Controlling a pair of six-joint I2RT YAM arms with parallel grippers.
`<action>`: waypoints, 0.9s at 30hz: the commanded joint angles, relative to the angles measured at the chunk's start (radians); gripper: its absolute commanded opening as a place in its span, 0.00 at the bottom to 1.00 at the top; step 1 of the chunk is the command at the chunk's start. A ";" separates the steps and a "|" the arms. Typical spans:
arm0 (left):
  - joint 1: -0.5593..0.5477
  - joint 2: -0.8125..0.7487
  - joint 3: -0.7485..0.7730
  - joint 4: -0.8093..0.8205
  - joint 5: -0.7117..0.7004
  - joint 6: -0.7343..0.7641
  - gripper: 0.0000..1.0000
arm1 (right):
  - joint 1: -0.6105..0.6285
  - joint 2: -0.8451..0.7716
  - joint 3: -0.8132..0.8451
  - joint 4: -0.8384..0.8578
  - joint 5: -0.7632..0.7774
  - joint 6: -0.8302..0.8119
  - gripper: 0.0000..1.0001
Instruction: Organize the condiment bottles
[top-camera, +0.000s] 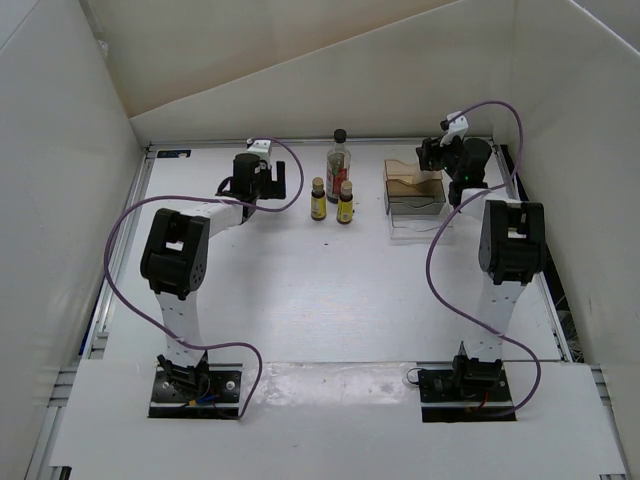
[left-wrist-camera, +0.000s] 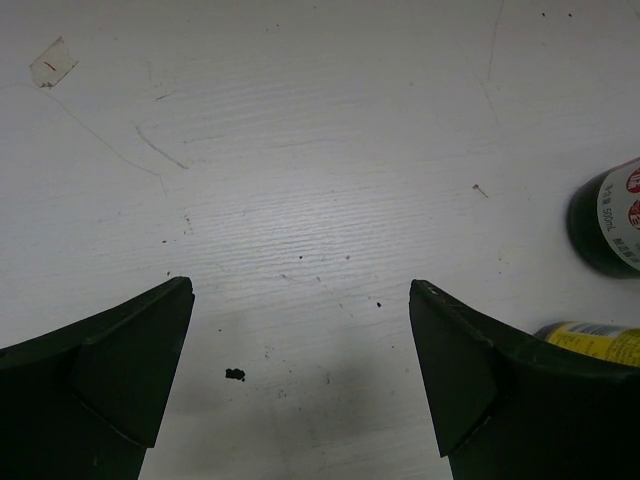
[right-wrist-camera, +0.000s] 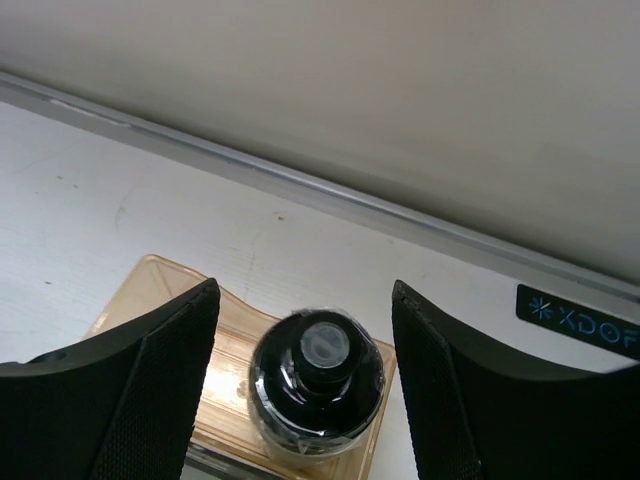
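Note:
Three condiment bottles stand at the back middle of the table: a taller clear one with red on its label and a black cap (top-camera: 339, 163), and two tiny yellow-labelled ones (top-camera: 318, 198) (top-camera: 345, 201). My left gripper (top-camera: 270, 180) (left-wrist-camera: 300, 285) hovers just left of them, open over bare table. The left wrist view catches a dark bottle (left-wrist-camera: 606, 220) and a yellow label (left-wrist-camera: 598, 341) at its right edge. A short black-capped bottle (right-wrist-camera: 317, 384) stands upright in the amber tray (right-wrist-camera: 158, 288) (top-camera: 412, 185). My right gripper (right-wrist-camera: 304, 292) (top-camera: 442, 158) is open around it, fingers apart from its sides.
The tray's clear front compartment (top-camera: 415, 212) lies toward the arms. White walls enclose the table on three sides, and a metal rail (right-wrist-camera: 330, 195) runs along the back edge just behind the tray. Purple cables loop beside both arms.

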 joint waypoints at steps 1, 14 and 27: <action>-0.004 -0.096 -0.034 0.028 0.007 0.002 1.00 | 0.011 -0.141 -0.011 0.055 0.007 -0.030 0.72; -0.002 -0.266 -0.151 0.044 -0.005 -0.014 1.00 | 0.194 -0.422 -0.169 0.026 -0.039 -0.025 0.72; 0.024 -0.332 -0.205 0.037 -0.014 -0.022 1.00 | 0.333 -0.312 -0.059 -0.045 -0.171 0.087 0.74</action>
